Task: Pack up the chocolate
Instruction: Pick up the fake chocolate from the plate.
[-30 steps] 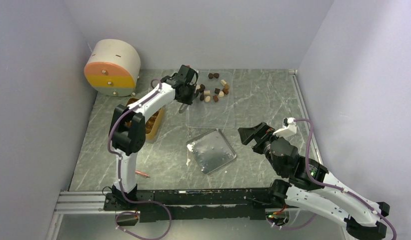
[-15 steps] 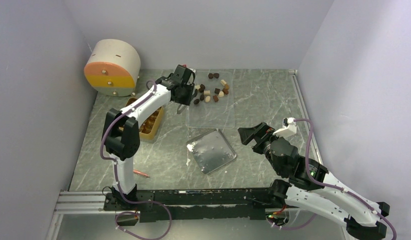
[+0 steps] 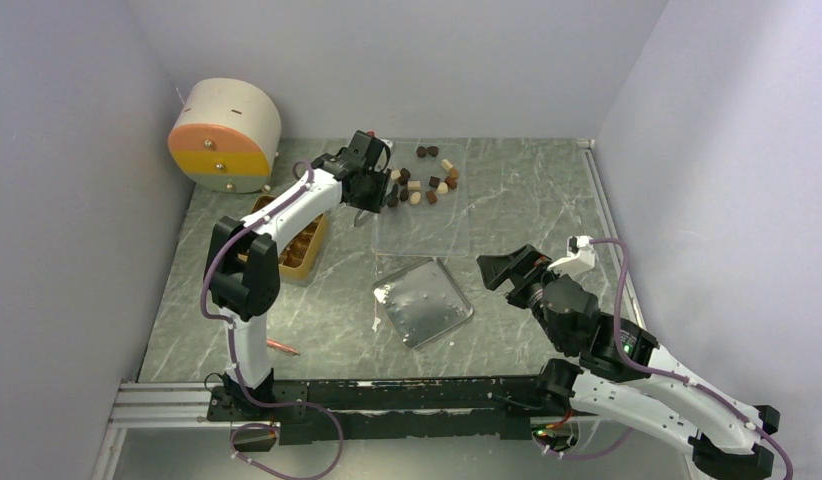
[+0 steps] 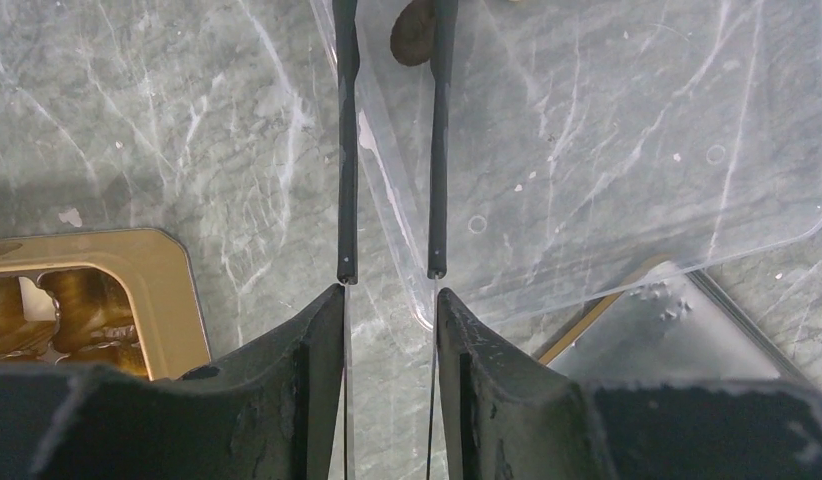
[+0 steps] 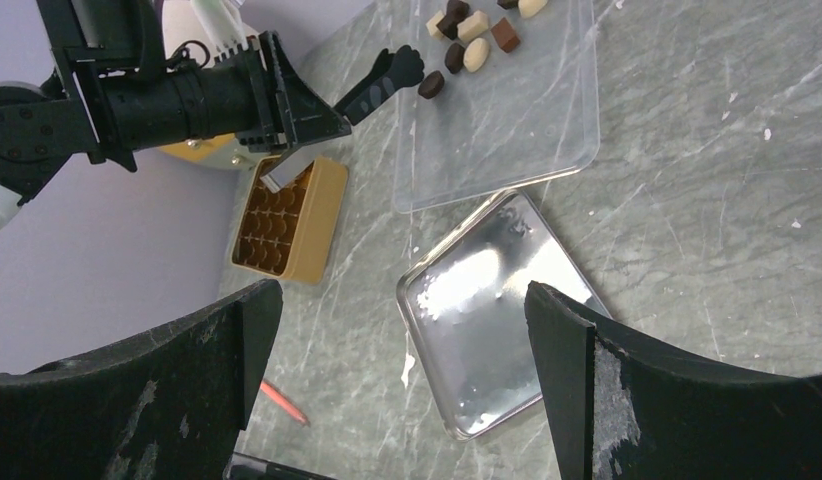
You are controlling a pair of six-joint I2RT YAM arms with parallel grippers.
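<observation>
The grey-green marbled table [image 3: 547, 190] carries a clear plastic tray [image 3: 427, 225], with a shiny metal tray [image 3: 424, 300] nearer the arms and a golden compartment box [image 3: 305, 250] to the clear tray's left. The left gripper [image 5: 399, 70] is at the clear tray's far left edge, its fingers slightly parted and holding a pair of tongs, while the right gripper [image 3: 502, 268] hovers spread wide and empty just right of the metal tray. The chocolate [image 3: 427, 185], in dark, mid-brown and cream pieces, lies clustered at the clear tray's far end, with one dark piece just beside the tongs' tips.

Probably a robotics lab cell, plain lilac walls [image 3: 387, 60], marbled table [image 3: 527, 200], arms [image 3: 287, 205] bolted to rail [image 3: 167, 405]
</observation>
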